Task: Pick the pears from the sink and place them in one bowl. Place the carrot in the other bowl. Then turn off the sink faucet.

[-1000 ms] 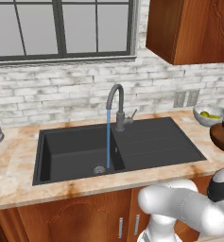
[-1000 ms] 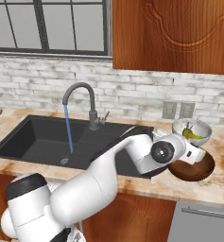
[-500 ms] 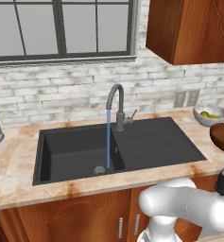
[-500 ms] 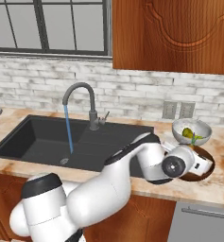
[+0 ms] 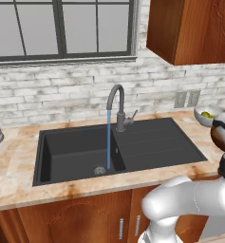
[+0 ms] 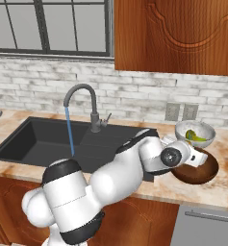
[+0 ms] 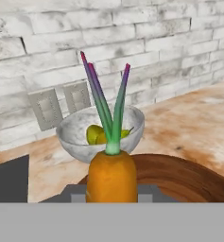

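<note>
The carrot (image 7: 111, 177) is held in the closed hand (image 7: 111, 193) above the brown bowl (image 6: 198, 170); the pears (image 7: 98, 134) are seen in the grey bowl (image 7: 132, 125) just behind. Water is seen running from the faucet (image 5: 117, 107) into the sink (image 5: 147, 142) set in the tabletop (image 5: 12, 166).

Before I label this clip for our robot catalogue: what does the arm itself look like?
The arm is glossy white, built of thick rounded segments with dark grey to black bands and caps at the joints. Its wrist ends in a round dark cap and a white hand carrying the gripper, whose short grey fingers look blocky. No cables or markings show.
</note>
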